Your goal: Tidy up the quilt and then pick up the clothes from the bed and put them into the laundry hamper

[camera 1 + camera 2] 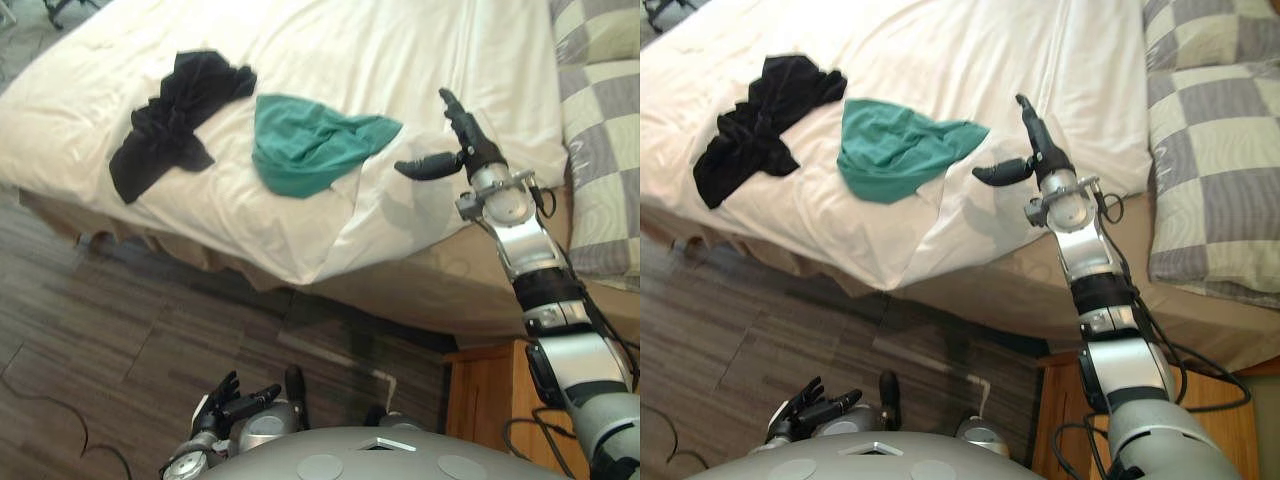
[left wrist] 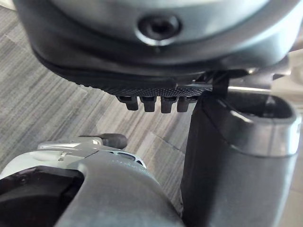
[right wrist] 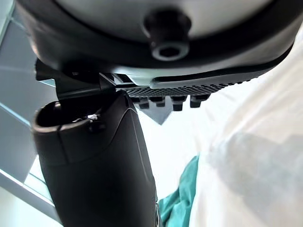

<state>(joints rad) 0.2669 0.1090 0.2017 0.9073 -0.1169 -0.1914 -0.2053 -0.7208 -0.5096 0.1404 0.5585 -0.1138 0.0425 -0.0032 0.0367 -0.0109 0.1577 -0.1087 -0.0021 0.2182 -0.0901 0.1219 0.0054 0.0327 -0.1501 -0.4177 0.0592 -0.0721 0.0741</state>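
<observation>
A white quilt covers the bed, with a folded corner hanging over the near edge. On it lie a crumpled black garment at the left and a teal garment beside it. My right hand hovers over the quilt just right of the teal garment, open, fingers straight and thumb pointing toward it, holding nothing. My left hand hangs low over the floor near my body, fingers relaxed and empty.
A grey and cream checked pillow lies at the bed's right end. A wooden nightstand stands below it at the lower right. Dark wood-plank floor runs along the bed's near side.
</observation>
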